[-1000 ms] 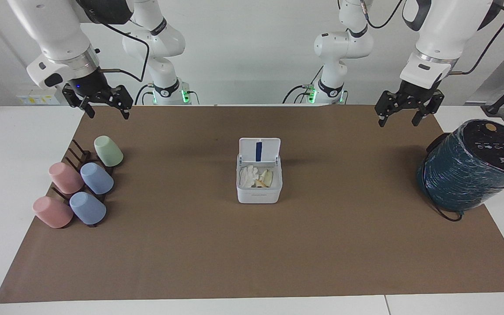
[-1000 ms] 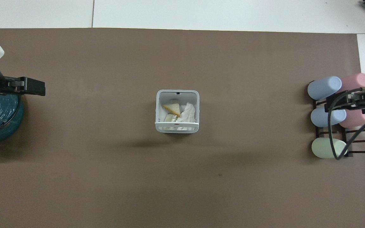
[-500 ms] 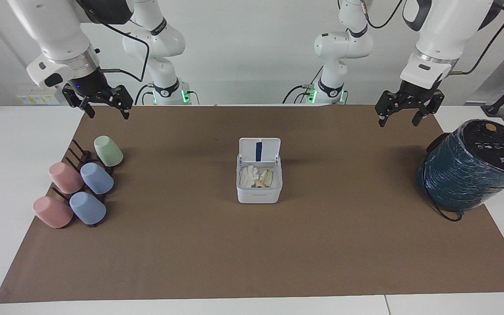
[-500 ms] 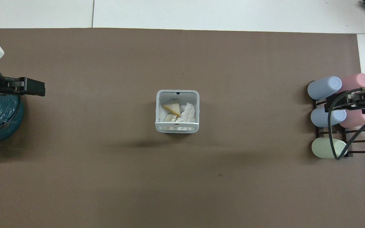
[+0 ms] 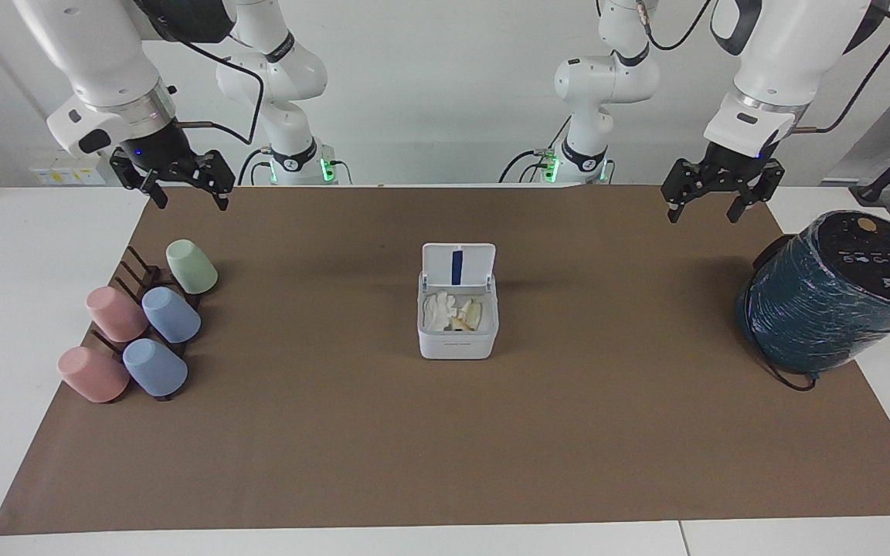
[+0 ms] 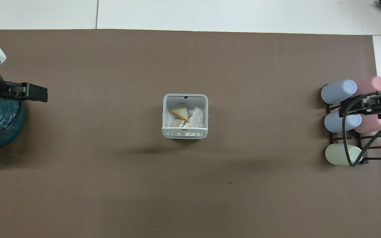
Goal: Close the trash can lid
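The trash can (image 5: 456, 344) is a small white cube-shaped bin in the middle of the brown mat, with scraps and crumpled paper inside. It also shows in the overhead view (image 6: 184, 134). The lid (image 5: 458, 266) stands open and upright on the can's edge nearer to the robots, its blue strip showing; from overhead it shows edge-on (image 6: 184, 128). My left gripper (image 5: 702, 216) hangs open and empty in the air near the teal cylinder, well apart from the can. My right gripper (image 5: 191, 202) hangs open and empty over the cup rack's end of the mat.
A large dark teal cylinder (image 5: 831, 289) stands at the left arm's end of the table, with a cable under it. A dark rack with several pastel cups (image 5: 144, 324) sits at the right arm's end. The brown mat (image 5: 445, 448) covers the table's middle.
The left gripper has barely moved. The can, the lid and the right gripper have not moved.
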Motion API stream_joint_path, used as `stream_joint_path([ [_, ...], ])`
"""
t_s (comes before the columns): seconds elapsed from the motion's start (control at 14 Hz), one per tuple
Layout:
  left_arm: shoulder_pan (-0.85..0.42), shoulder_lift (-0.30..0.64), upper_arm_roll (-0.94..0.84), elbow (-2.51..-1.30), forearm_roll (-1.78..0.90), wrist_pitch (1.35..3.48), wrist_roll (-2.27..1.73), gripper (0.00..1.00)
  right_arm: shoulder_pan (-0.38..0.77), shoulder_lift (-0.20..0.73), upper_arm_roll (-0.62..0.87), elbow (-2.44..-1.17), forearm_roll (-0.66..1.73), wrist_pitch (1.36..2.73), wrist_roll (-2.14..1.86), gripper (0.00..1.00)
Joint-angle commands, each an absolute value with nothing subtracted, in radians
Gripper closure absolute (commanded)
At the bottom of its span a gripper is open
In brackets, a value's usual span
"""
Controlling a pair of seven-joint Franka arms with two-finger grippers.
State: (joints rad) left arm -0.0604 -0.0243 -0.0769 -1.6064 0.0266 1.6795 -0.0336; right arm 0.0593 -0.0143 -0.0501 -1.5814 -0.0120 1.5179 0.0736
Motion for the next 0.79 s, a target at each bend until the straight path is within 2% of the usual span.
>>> stream_joint_path([
  [0.0,-0.086,-0.072,-0.086,-1.675,0.034,1.696,-0.093,0.0,0.057,-0.029,-0.051,-1.592,0.005,1.509,0.058,0.0],
  [0.14,-0.147,-0.08,-0.086,-1.703,0.029,1.742,-0.199,0.0,0.057,-0.029,-0.051,-1.592,0.005,1.509,0.058,0.0],
  [0.21,-0.173,-0.08,-0.086,-1.706,0.009,1.743,-0.257,0.11,0.055,-0.029,-0.051,-1.592,0.005,1.509,0.058,0.0],
  [0.29,-0.189,-0.08,-0.086,-1.707,-0.015,1.744,-0.317,0.37,0.057,-0.029,-0.051,-1.592,0.005,1.509,0.058,0.0],
  [0.5,-0.247,-0.098,-0.086,-1.764,-0.038,1.785,-0.445,0.97,0.057,-0.031,-0.051,-1.592,0.005,1.509,0.058,0.0],
  [0.71,-0.311,-0.127,-0.086,-1.841,-0.041,1.848,-0.541,1.0,0.057,-0.029,-0.051,-1.594,0.005,1.509,0.06,0.0],
])
